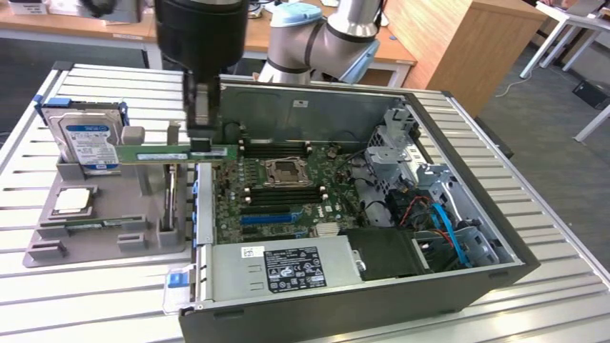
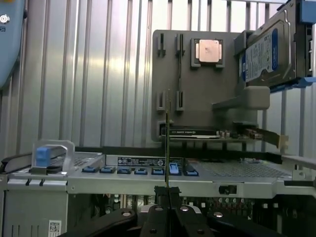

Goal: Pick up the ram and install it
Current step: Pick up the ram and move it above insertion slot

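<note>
- Fingers: black, pointed down from the arm, closed narrow on the upper edge of the ram. In the wrist view the two fingers met on either side of the ram, which showed edge-on as a thin line.
- Ram: long green stick with a white label, held level and on its edge, lifted clear of the desk. It appeared to hang over the line where the grey tray met the computer case, with one end over the tray and the other over the case's wall.
- Grey tray: lay flat on the desk toward the edge at the exterior view's left, just beside the case.
- Hard drive: blue label, stood upright in a holder on the tray.
- Processor chip: lay flat in a tray pocket, near the drive.
- Narrow green board: lay low in a tray slot, beside the chip.
- Computer case: open on top, lying on its side across the middle of the desk.
- Motherboard: flat inside the case, with a square socket on it.
- Power supply: grey box with a black label, in a corner of the case.
- Blue cables: inside the case, toward the exterior view's right.
- Desk: ribbed metal top.
</note>
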`<state>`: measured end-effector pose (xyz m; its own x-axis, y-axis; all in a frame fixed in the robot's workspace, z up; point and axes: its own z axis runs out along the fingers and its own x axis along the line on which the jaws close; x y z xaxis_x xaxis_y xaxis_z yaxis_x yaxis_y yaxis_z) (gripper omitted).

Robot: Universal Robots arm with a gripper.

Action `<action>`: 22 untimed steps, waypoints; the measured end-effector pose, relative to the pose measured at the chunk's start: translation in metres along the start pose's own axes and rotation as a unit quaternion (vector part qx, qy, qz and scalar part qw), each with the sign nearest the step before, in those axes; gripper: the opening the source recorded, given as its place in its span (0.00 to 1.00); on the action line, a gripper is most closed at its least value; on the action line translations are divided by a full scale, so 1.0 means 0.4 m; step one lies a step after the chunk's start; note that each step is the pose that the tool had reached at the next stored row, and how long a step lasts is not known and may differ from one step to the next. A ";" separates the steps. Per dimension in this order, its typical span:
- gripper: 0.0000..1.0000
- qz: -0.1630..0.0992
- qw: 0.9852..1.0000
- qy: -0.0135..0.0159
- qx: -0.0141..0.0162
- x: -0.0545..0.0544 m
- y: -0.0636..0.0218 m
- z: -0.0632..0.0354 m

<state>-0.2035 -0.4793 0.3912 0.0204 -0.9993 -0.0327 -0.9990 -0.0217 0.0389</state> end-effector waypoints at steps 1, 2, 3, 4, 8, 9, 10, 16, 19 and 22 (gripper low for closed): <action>0.11 0.000 1.000 0.000 0.000 0.000 -0.011 0.000; 0.11 0.000 1.000 0.000 0.000 0.000 -0.022 -0.001; 0.11 0.000 1.000 0.000 0.000 0.001 -0.033 -0.001; 0.11 0.000 1.000 0.000 0.000 0.001 -0.043 -0.002; 0.11 -0.001 1.000 0.000 0.000 0.002 -0.085 -0.003; 0.11 -0.001 1.000 0.000 0.000 0.002 -0.097 -0.004; 0.11 -0.001 1.000 0.000 0.000 0.002 -0.108 -0.004; 0.11 -0.001 1.000 0.000 0.000 0.004 -0.176 -0.007; 0.11 -0.002 1.000 0.000 0.000 0.004 -0.208 -0.008; 0.11 -0.002 1.000 0.000 0.000 0.005 -0.238 -0.010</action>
<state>-0.1081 -0.4793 0.3912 0.0237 -0.9992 -0.0327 -0.9989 -0.0250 0.0394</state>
